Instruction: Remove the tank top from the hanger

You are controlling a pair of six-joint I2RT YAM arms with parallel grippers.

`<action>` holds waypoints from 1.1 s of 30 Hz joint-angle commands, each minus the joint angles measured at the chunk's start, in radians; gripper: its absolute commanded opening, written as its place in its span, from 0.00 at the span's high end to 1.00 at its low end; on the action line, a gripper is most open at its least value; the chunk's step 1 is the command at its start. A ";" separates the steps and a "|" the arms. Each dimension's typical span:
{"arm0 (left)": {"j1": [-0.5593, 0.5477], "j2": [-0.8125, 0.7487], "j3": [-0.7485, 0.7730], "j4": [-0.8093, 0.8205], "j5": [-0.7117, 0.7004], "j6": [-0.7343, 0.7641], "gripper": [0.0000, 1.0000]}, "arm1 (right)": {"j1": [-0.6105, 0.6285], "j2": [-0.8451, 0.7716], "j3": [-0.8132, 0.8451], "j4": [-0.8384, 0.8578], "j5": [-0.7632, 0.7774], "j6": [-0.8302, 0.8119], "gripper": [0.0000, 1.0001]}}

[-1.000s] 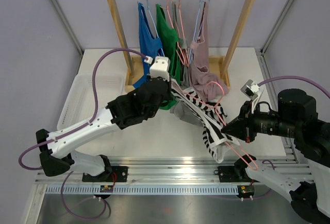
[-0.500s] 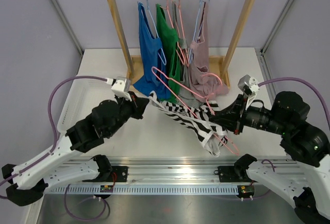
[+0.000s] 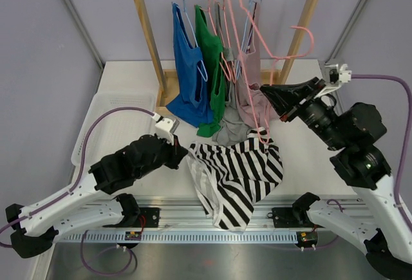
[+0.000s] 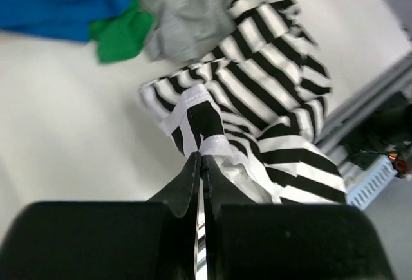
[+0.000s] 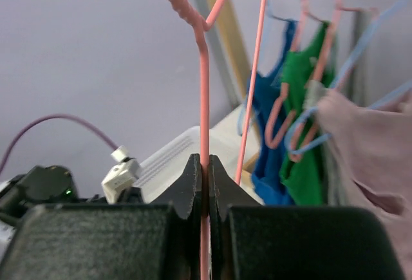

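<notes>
The striped tank top (image 3: 238, 174) lies heaped at the desk's (image 3: 302, 158) near edge and spills over it. The left gripper (image 3: 183, 155) is pinched tight on its hem. The right gripper (image 3: 264, 93) is clamped on the bare pink hanger (image 5: 203, 93), raised in front of the rack's right half.

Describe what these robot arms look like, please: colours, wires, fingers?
The left arm and right arm have white lower shells and bulky black upper sections. The left gripper and right gripper each have two flat black fingers tapering to a wedge. Purple cables run to small white wrist cameras.
</notes>
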 commanded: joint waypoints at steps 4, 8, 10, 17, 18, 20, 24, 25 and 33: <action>0.002 -0.057 0.105 -0.252 -0.256 -0.111 0.96 | 0.008 -0.036 0.269 -0.551 0.466 -0.089 1.00; 0.002 -0.097 0.114 -0.308 -0.273 -0.109 0.72 | 0.008 0.063 0.441 -0.714 0.571 -0.101 1.00; 0.001 -0.105 0.121 -0.305 -0.261 -0.099 0.41 | 0.008 0.127 0.507 -0.759 0.617 -0.110 1.00; 0.001 -0.094 0.144 -0.300 -0.173 -0.042 0.01 | -0.003 0.377 0.713 -0.777 0.648 -0.163 1.00; 0.001 -0.093 0.146 -0.300 -0.159 -0.037 0.01 | -0.038 0.429 0.743 -0.774 0.631 -0.163 1.00; 0.002 -0.089 0.152 -0.305 -0.141 -0.031 0.01 | -0.105 0.489 0.855 -0.806 0.519 -0.144 1.00; 0.001 -0.103 0.157 -0.322 -0.147 -0.025 0.01 | -0.222 0.610 0.941 -0.794 0.436 -0.159 1.00; 0.001 -0.106 0.158 -0.325 -0.144 -0.020 0.01 | -0.250 0.626 0.955 -0.781 0.389 -0.175 1.00; 0.001 -0.088 0.178 -0.299 -0.139 -0.008 0.01 | -0.402 0.930 1.289 -0.877 0.209 -0.216 1.00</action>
